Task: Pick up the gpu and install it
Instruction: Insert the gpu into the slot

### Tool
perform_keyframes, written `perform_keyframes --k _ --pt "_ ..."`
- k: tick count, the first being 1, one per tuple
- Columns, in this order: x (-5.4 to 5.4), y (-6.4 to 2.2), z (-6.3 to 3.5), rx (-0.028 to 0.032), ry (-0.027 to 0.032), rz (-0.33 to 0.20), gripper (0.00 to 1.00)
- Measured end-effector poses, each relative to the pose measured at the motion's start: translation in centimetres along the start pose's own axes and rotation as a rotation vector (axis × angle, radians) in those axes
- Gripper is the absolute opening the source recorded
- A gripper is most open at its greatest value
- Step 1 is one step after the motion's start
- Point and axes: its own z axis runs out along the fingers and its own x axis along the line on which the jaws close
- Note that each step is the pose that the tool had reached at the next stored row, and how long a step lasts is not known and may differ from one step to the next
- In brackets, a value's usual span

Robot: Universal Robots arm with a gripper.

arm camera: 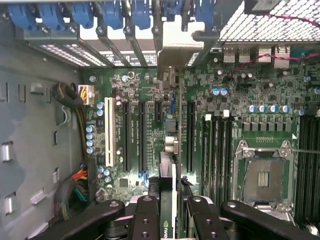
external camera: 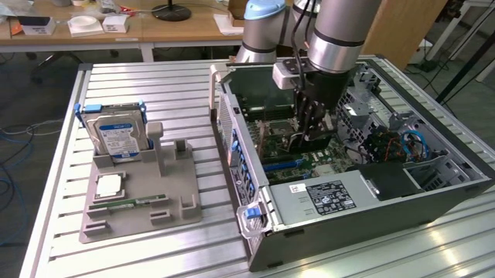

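Observation:
In the wrist view the gpu [arm camera: 170, 150] stands edge-on between my fingers [arm camera: 147, 217], its silver end bracket [arm camera: 175, 47] up against the case's rear slot openings. My gripper [arm camera: 172, 220] is shut on the card and holds it over the motherboard [arm camera: 135, 90], in line between two long black expansion slots [arm camera: 141, 135]. Whether its lower edge sits in a slot is hidden. From the exterior view, my gripper [external camera: 313, 130] reaches straight down into the open computer case [external camera: 433, 202], just above the motherboard [external camera: 309, 159].
The power supply [external camera: 325, 197] fills the case's near end, and cables [external camera: 414, 145] lie at the exterior view's right. A bare CPU socket [arm camera: 262, 177] lies beside the slots. Left of the case, a grey holder [external camera: 139, 226] carries a hard drive [external camera: 116, 136] and a memory stick [external camera: 127, 204].

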Motion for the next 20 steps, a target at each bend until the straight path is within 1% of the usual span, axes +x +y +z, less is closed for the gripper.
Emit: perform_keyframes --k 5,11,16,20 --pt "0.0 0.62 0.23 0.0003 -0.0002 0.0 0.26" --pt "0.0 0.85 0.88 0.0002 -0.0002 0.0 0.26" --pt "0.0 1.3 1.58 0.0003 -0.0001 0.0 0.26" --pt "-0.1 1.61 1.84 0.0002 0.0003 0.0 0.26"
